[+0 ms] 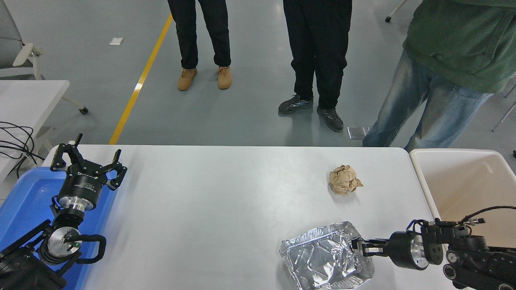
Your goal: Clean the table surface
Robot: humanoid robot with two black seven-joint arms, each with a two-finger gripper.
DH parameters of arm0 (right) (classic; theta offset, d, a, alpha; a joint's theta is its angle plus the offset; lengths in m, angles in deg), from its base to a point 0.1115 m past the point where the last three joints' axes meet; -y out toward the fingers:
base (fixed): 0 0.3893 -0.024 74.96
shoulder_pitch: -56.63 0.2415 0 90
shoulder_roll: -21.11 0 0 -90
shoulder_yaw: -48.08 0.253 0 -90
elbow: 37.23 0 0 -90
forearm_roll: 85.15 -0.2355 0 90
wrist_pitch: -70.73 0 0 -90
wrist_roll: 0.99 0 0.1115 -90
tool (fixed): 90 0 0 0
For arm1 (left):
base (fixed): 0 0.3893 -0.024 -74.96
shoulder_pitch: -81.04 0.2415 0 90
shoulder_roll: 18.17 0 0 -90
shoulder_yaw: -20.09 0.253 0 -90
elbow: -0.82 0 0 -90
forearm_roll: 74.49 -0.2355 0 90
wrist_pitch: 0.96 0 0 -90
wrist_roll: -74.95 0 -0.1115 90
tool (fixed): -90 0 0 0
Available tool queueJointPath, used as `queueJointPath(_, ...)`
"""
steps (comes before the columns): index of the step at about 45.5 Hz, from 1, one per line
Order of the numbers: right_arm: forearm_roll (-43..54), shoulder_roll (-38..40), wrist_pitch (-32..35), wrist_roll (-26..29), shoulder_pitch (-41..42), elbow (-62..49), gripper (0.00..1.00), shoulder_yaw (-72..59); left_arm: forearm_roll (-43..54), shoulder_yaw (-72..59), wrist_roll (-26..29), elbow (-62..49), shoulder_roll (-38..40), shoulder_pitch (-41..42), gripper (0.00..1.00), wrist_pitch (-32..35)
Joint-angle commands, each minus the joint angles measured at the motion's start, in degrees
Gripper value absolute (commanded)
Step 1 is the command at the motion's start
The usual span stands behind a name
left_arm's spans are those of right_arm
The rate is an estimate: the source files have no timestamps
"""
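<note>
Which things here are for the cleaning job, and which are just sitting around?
For the job:
- table surface
- foil tray, gripped by the right gripper
- crumpled brown paper ball
- beige bin

Just there:
- left gripper, parked over the blue tray
- small side table
- cables

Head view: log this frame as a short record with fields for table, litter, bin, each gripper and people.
table: white table surface, two pieces of litter on it
litter: crumpled foil tray at near right; brown paper ball farther back
bin: beige bin off the right end
right gripper: shut on the foil tray's right rim
left gripper: open, parked over the blue tray
people: three standing at the far side
</note>
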Motion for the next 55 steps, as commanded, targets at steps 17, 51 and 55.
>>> queueJointPath(17,-3.2,22.7,13.6,-1.5,13.1,15.6,0.0,1.1,0.0,0.0,0.0,0.0,0.0,0.0,0.99,0.0)
queueJointPath(51,-16.5,28.0,20.9,-2.7,21.6,1.9,0.0,1.1,0.0,0.0,0.0,-0.1,0.0,0.0,0.99,0.0)
queueJointPath(55,-19.4,27.7,20.7,-2.9,21.0,-2.6,0.0,1.0,0.0,0.0,0.0,0.0,0.0,0.0,0.99,0.0)
